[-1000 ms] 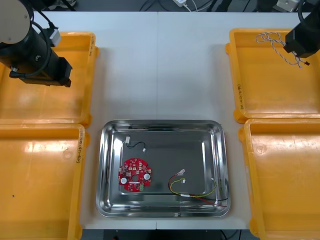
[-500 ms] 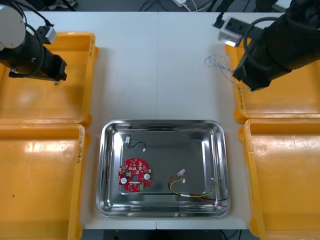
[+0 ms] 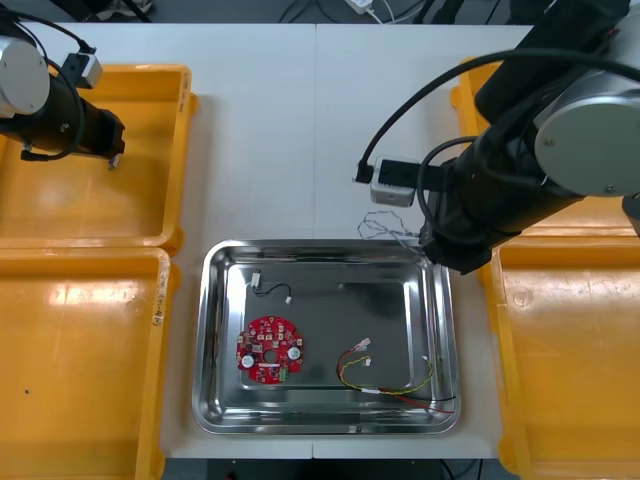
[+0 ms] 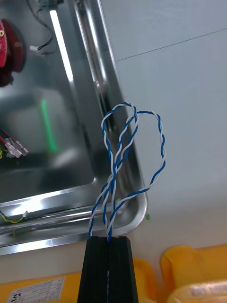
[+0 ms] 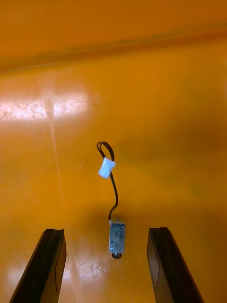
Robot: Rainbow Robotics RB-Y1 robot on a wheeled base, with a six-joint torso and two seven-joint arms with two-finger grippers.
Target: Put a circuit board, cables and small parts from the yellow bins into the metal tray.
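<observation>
Right gripper (image 4: 108,242) pinched tight on one twisted blue and white cable (image 4: 135,156), which loops out past the fingertips over the metal tray (image 4: 61,165) rim. Inside the tray are one red circuit board (image 3: 269,350), one short black cable (image 3: 270,290) and one red and yellow cable (image 3: 345,368). Left gripper (image 5: 105,232) gapes wide, with one black lead (image 5: 112,189) just ahead between the fingers, on a yellow bin (image 5: 165,94) floor.

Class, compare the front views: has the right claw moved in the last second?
Yes. The right claw, shut on the twisted cable, moved from the far right yellow bin to the metal tray's far right corner.
</observation>
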